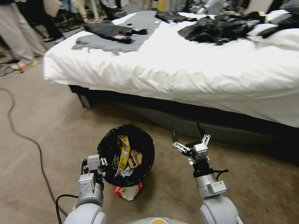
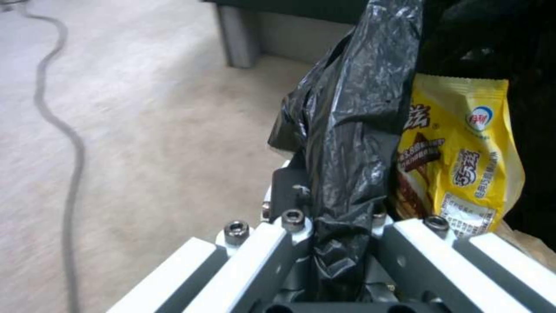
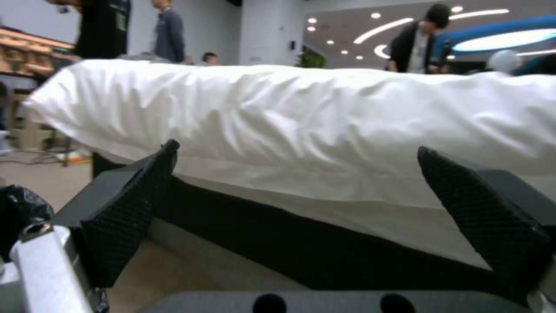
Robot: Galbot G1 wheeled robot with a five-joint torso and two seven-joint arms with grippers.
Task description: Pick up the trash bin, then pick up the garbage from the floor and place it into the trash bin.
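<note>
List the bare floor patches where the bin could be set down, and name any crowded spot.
Bare carpet lies between the trash bin and the black cable, and beyond the open right gripper toward the bed. Crowded: the red carton lies under the bin, its bag held by the left gripper.

Staged bedroom in an open hall: white-sheeted bed (image 1: 193,71), carpet (image 1: 46,124), ceiling lights (image 3: 376,30)

left gripper (image 1: 101,165) clamps closed low at the left, right gripper (image 1: 187,133) raised with fingers spread apart.
</note>
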